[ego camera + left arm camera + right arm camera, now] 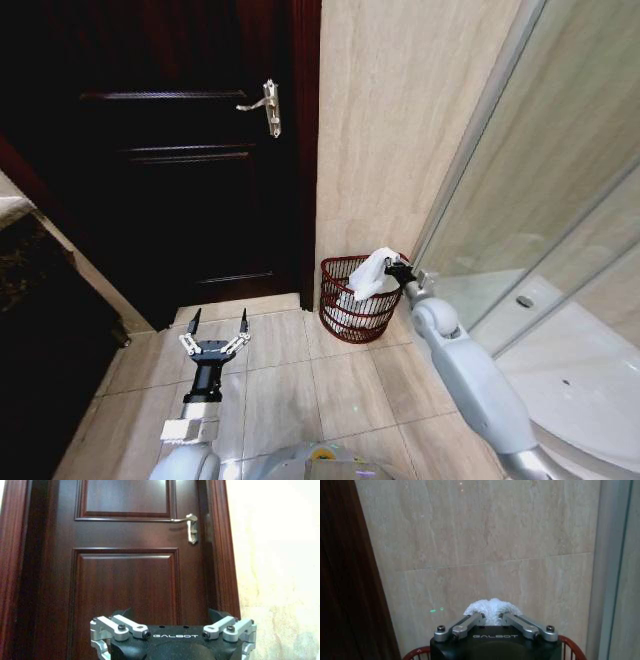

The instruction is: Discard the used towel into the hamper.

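Right gripper (397, 268) pinches the towel (370, 275) at centre frame; it hangs lengthwise, lower end in the hamper (355, 310). Left gripper (215, 333), lower left, jaws spread.

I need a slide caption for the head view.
Right gripper holds white towel over the hamper; left gripper waits open.

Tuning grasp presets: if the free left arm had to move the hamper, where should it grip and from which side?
Probably the top rim of the hamper on its door side, coming from above: the right gripper, shut on the white towel, occupies the shower side, and the wall blocks the back. The left gripper is open.
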Controlling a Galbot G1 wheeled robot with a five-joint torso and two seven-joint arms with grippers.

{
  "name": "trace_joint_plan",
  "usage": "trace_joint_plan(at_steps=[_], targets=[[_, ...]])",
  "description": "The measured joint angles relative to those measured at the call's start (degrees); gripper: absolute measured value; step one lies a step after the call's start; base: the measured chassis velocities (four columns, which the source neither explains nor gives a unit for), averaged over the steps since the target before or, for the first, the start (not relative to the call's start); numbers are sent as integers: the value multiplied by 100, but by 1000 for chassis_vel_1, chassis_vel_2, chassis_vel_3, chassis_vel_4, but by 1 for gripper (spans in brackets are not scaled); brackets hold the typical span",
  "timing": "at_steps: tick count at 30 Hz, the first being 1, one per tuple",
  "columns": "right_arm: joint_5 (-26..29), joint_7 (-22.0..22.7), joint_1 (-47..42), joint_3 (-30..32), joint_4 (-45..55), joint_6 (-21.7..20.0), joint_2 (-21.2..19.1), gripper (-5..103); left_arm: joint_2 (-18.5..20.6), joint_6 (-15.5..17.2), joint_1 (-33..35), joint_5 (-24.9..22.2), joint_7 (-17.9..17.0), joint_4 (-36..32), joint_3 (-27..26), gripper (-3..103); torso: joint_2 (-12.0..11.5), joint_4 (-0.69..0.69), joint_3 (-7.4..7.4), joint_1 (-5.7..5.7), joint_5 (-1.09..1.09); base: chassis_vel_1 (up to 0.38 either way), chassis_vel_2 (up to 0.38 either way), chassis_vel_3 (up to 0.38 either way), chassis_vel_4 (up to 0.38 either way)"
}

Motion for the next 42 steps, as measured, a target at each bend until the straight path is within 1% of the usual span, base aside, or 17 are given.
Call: trace_joint_plan(at_steps=[3, 7, 9, 16, 22, 31, 34, 37, 39, 40, 41, 42], targets=[[232, 114, -27, -30, 140, -128, -108, 4, -6, -60, -12, -101, 0, 118, -14, 100, 0, 0, 0, 0, 2, 0, 0, 0, 0], [272, 133, -69, -11, 209, -247, -168, 4, -4, -88, -54, -107, 3, 238, 6, 100, 0, -1, 0, 0, 2, 0, 0, 0, 0], [295, 223, -57, 18, 233, -325, -201, 4, 5, -91, -82, -107, 8, 297, 35, 100, 0, -1, 0, 0, 1, 0, 0, 0, 0], [285, 243, -27, 34, 199, -275, -232, 4, 49, -77, -158, -107, 19, 365, 31, 100, 0, -2, 1, 0, 2, 0, 0, 0, 0], [216, 247, -43, 8, 201, -190, -172, 4, 57, -55, -202, -136, 63, 407, -40, 100, 0, -1, 0, 0, 2, 0, 0, 0, 0], [150, 265, -143, -31, 301, -161, -128, 4, 64, -62, -194, -188, 100, 427, -121, 100, 0, -1, 1, 0, 2, -61, 63, 71, -64], [151, 332, -190, -36, 365, -163, -137, 4, 66, -64, -191, -191, 104, 428, -125, 100, 0, -1, 1, 0, 2, -93, 97, 103, -95], [310, 547, -348, -61, 559, -267, -241, 4, 67, -66, -201, -192, 107, 445, -108, 100, 0, -1, 1, 1, 1, -100, 103, 99, -94], [329, 549, -374, -63, 585, -301, -270, 4, 66, -68, -206, -191, 107, 452, -102, 100, 0, -1, 1, 1, 2, -88, 111, 87, -96], [470, 563, -429, -80, 651, -455, -392, 4, 56, -76, -214, -181, 108, 475, -78, 100, 0, -1, 2, 2, 1, -53, 53, 52, -92], [535, 573, -430, -86, 657, -499, -421, 4, 53, -78, -213, -179, 108, 477, -72, 100, 0, -2, 2, 2, 2, -53, 53, 52, -58], [855, 636, -415, -119, 672, -680, -526, 4, 48, -85, -205, -171, 108, 479, -54, 100, 0, -2, 1, 2, 2, -15, 12, 36, -58]])
